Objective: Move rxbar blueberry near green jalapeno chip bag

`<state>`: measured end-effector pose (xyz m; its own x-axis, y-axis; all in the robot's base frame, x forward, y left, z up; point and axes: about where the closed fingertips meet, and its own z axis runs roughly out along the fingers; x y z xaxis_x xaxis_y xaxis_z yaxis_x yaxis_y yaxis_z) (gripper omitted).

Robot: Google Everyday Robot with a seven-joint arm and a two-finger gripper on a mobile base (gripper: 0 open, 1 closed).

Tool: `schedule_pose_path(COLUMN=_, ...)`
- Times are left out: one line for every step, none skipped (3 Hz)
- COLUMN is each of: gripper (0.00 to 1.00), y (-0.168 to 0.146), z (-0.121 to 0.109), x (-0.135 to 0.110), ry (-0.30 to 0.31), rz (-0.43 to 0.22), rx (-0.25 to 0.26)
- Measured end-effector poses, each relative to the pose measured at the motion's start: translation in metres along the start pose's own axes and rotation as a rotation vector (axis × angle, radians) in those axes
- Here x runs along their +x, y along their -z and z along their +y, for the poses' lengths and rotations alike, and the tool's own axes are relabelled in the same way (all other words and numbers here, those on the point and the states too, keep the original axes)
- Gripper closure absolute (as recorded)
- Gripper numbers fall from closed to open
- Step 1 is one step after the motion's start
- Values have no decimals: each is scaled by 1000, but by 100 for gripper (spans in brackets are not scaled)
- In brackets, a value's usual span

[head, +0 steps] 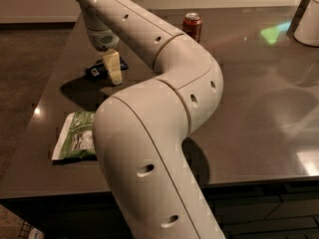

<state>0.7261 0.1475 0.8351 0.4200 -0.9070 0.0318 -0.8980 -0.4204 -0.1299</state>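
Note:
The rxbar blueberry [101,70] is a small dark-blue wrapper lying flat on the table [259,98] at the far left. My gripper [114,69] hangs over it from the arm, its cream fingers [112,65] pointing down in front of the bar's right part and hiding it. The green jalapeno chip bag [76,136] lies flat near the table's front left edge, well in front of the bar and partly hidden by my arm.
A red-brown soda can [192,26] stands at the back of the table. A white container [307,20] stands at the back right corner. My large white arm [164,113] covers the middle of the view. The table's left and front edges are close to the bag.

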Motion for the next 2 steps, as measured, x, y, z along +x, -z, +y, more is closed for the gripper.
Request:
schedule_pose_path(gripper=40, y=-1, z=0, x=-1, ry=8, rz=7, rx=-8)
schedule_pose_path(gripper=62, y=1, z=0, x=0, ry=10, rz=8, rx=-10)
